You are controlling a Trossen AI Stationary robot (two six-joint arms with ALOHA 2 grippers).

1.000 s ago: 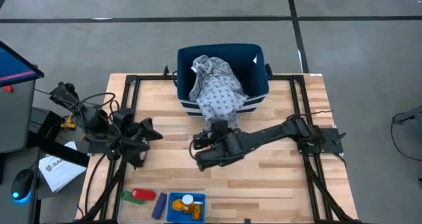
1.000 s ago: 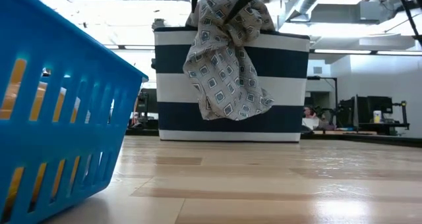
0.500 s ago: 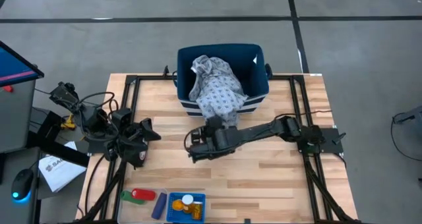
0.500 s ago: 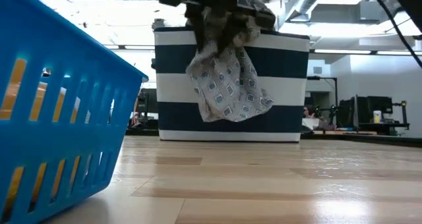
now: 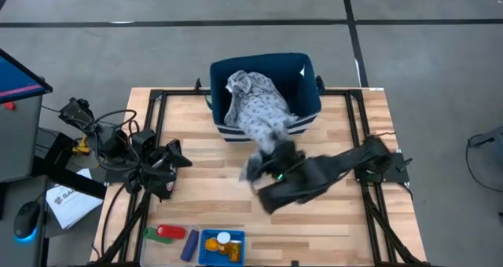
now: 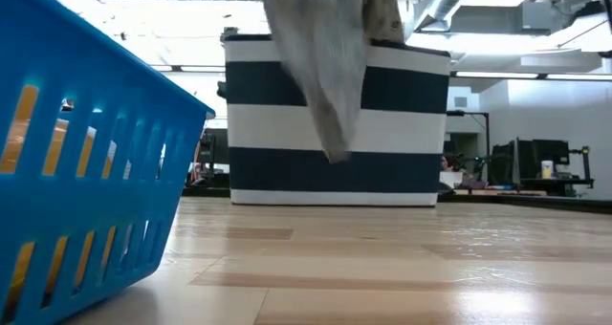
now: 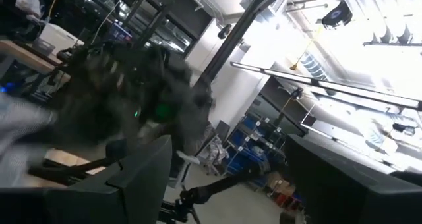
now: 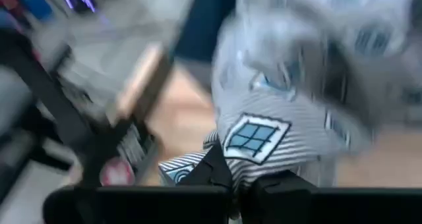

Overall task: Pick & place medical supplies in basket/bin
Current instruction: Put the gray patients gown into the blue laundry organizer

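The blue basket stands at the table's near edge and holds orange pill bottles, one white-capped. To its left on the table lie a red cylinder on a green piece and a dark blue item. My right gripper is at mid-table in front of the navy striped tub, shut on a patterned cloth that spills from the tub. My left gripper waits open at the table's left. My right gripper pinches the cloth's drawn-out lower end between its two fingers; one layer or several, I cannot tell. The cloth runs from inside the tub over its near rim to the fingers. Its loose end hangs clear of the table.
The striped tub stands at the far middle of the table, in the low view right behind the hanging cloth. Black frame rails run along both table sides. Bare wood lies at the near right.
My right gripper has shut on the cloth that hung over the tub's near rim. It has then risen and drifted slightly right. The cloth's hanging part is drawn out from the tub into a narrower strip, while the rest stays inside.
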